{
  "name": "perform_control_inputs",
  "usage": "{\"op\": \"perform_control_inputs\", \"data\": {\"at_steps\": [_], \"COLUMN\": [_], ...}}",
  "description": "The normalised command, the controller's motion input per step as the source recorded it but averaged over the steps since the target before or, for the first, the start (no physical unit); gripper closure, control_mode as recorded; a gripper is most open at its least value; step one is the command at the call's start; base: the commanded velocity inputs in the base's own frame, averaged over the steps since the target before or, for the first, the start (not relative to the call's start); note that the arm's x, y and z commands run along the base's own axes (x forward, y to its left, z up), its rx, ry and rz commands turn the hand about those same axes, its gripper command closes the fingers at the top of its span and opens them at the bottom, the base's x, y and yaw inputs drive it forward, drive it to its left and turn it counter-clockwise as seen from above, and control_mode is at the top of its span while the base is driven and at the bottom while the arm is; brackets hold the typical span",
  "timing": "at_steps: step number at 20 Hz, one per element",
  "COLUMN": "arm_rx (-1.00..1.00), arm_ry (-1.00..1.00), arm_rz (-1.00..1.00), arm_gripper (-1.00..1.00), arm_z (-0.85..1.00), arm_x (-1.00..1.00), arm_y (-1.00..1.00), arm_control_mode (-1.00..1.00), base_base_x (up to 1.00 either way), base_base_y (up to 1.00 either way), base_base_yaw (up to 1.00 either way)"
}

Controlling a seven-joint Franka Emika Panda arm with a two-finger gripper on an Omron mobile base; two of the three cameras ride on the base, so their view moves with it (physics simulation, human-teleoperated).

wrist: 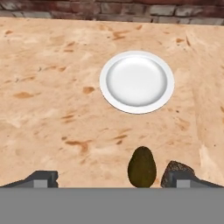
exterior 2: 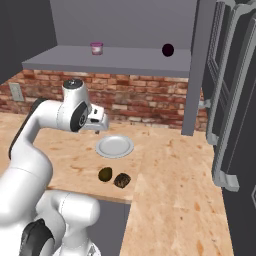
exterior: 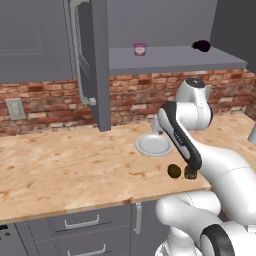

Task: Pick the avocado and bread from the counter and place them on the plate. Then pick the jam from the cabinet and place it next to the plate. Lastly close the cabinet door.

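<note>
- Avocado point(exterior: 174, 171) sits near the counter point(exterior: 75, 170) front edge in the left base view, bread point(exterior: 190, 173) just beside it, plate point(exterior: 154, 145) bare.
- Right base view — gripper point(exterior 2: 100, 125) hangs short of the plate; I must drop lower and nearer.
- Hand view: fingertips point(wrist: 41, 179) spread wide, holding nothing — I centre on the avocado, clear of the bread.

Base views flank plate point(exterior: 152, 145); hand view looks down.
</note>
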Motion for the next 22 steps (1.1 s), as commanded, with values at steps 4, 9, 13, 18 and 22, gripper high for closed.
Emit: {"op": "perform_control_inputs", "data": {"at_steps": [4,9,13,18,22], "arm_rx": [0.0,0.0,0.0,0.0,0.0], "arm_ry": [0.0,0.03,0.05,0.04,0.05], "arm_rz": [0.0,0.0,0.0,0.0,0.0], "arm_gripper": [-1.0,-1.0,-1.0,-1.0,-1.0], "arm_z": [-0.34,-0.36,-0.38,-0.39,-0.39], "arm_x": [0.0,0.0,0.0,0.0,0.0], "arm_y": [-0.09,-0.05,-0.06,-0.06,-0.12], "arm_control_mode": [-1.0,-1.0,-1.0,-1.0,-1.0], "base_base_x": [0.0,0.0,0.0,0.0,0.0], "base_base_y": [0.0,0.0,0.0,0.0,0.0], "base_base_yaw": [0.0,0.0,0.0,0.0,0.0]}}
